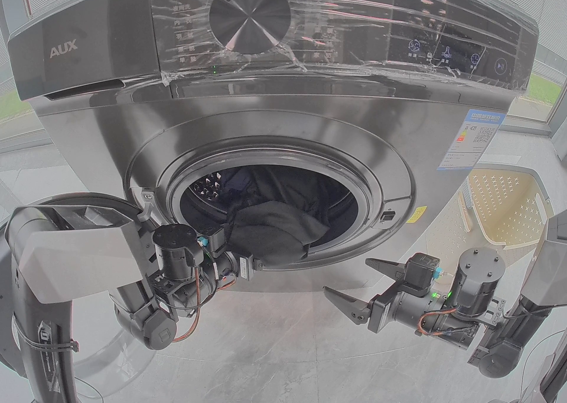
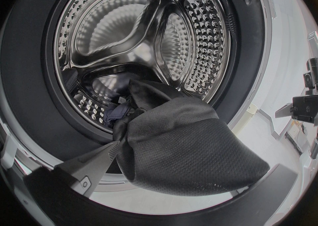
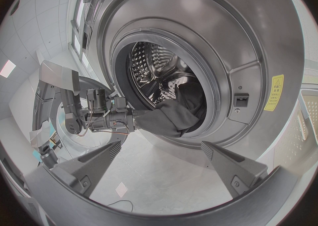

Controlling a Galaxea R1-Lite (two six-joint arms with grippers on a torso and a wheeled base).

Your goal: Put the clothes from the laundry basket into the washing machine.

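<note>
Black mesh garment (image 2: 185, 143) is draped over the washing machine (image 1: 283, 120) door rim, hiding one finger of the wide-spread left gripper (image 3: 135, 121); the right gripper (image 1: 347, 277) is held agape, empty.

Stretches the left arm (image 1: 88, 256) forward from a bent elbow, wrist level, with the left claw (image 1: 253, 262) aimed ahead and a little toward the right side. Shows one left finger (image 2: 96, 165) set wide out, the other covered. Holds the right arm (image 1: 531, 304) low and folded, forearm turned across toward the left, with the right claw (image 1: 348, 278) spread wide, both tapered fingers well apart and gripping nothing.
</note>
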